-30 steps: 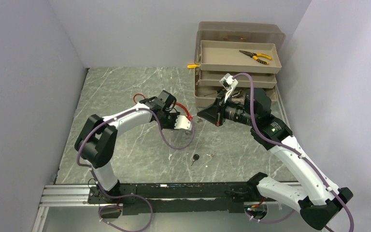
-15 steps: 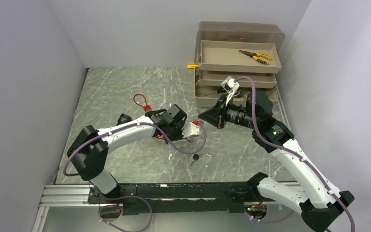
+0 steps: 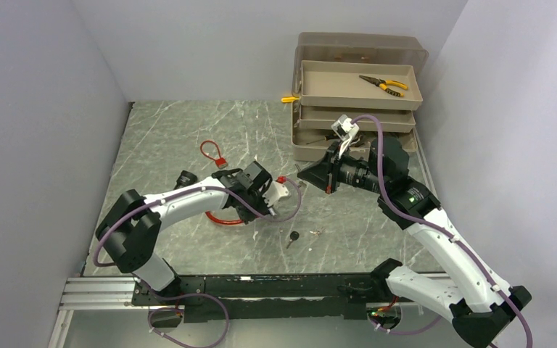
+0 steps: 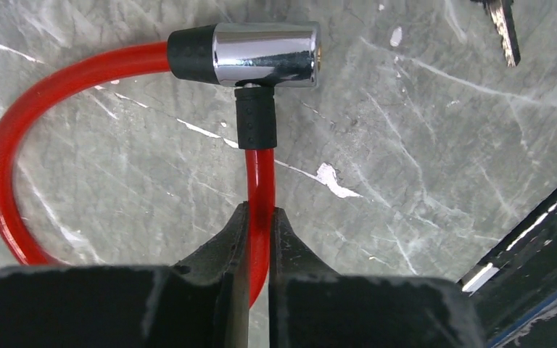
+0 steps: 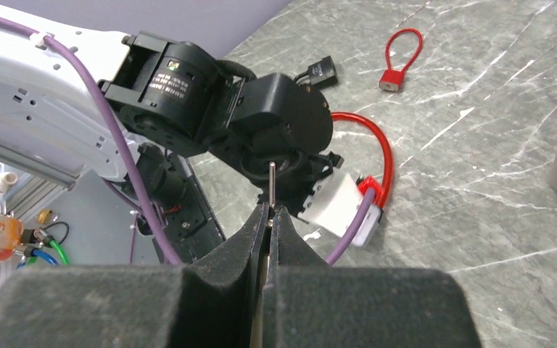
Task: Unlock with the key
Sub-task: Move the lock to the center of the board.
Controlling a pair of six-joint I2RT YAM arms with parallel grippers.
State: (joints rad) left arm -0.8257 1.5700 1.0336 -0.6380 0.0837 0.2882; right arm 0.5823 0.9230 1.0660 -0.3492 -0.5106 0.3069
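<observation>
1. The left gripper (image 4: 260, 217) is empty and just starting to open above the red cable of the cable lock (image 4: 261, 54). Its two fingers are over the cable, a little way back from the black collar where the cable enters the chrome barrel.
2. The lock lies on the grey marbled table (image 3: 181, 130) near the middle, and its cable curves away in a loop towards the left arm's side.
3. The right gripper (image 5: 270, 212) is pinched tight on a key (image 5: 271, 181) (only the thin metal blade shows, edge-on and upright between the fingertips). It is held in the air near the left wrist, apart from the lock barrel.
4. A black-headed key (image 3: 292, 237) lies loose on the table, closer to the arm bases.
5. A small red padlock (image 3: 212, 154) and a black padlock (image 3: 186, 177) rest further left.
6. A tan toolbox (image 3: 355, 51) stands at the far right with its trays stepped open, and yellow-handled pliers (image 3: 383, 85) lie in the top tray.
</observation>
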